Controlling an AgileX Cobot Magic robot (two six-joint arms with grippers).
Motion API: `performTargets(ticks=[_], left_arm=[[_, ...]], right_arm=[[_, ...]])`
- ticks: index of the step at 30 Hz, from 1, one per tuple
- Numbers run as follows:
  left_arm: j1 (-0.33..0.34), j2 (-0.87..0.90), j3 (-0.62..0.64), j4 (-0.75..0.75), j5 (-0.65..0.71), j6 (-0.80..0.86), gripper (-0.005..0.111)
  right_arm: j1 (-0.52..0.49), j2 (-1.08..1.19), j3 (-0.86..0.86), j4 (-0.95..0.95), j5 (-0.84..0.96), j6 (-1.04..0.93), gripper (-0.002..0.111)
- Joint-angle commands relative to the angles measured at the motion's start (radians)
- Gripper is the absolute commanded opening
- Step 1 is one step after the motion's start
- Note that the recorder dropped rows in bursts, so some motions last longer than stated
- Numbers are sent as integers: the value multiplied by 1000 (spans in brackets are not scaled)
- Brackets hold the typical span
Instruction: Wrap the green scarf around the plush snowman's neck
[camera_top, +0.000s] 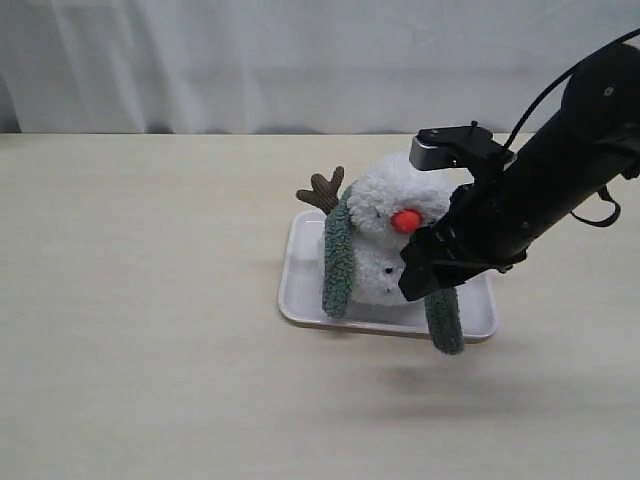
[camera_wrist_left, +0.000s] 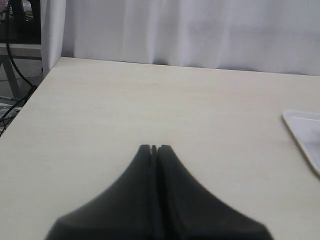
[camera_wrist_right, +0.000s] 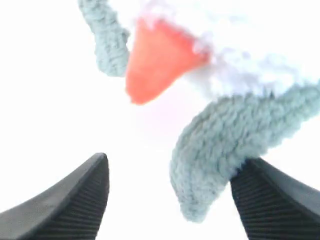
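Table (camera_wrist_left: 150, 100); closed left gripper (camera_wrist_left: 154, 148), wrist-view only

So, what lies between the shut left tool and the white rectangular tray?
Only bare pale tabletop, from left tool to tray; left wrist view shows it.

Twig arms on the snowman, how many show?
1. The twig arm sticks out left of the plush snowman's head in the exterior view; a second may be hidden behind the robot arm.
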Motion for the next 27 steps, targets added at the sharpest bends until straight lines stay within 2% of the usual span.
performTargets(ticks=[1,5,9,17,22,23,27], left_arm=[[-1,-2,3,1,-12,0,0],[-1,-2,3,1,-12,0,0],[-1,-2,3,1,-12,0,0],[-1,-2,3,1,-12,0,0],[-1,-2,3,1,-12,0,0],[-1,-2,3,1,-12,0,0],[-1,-2,3,1,-12,0,0]], right_arm=[[1,-38,2,0,102,20,65],[1,-38,2,4,194,28,65],[1,-38,2,4,204,28,64],[1,-38,-60,-85,125,38,31],[1,-38,-78,-205,-6,98,7],[1,-38,-76,-242,-35,117,4],[1,-38,-53,-381,-147,241,4]])
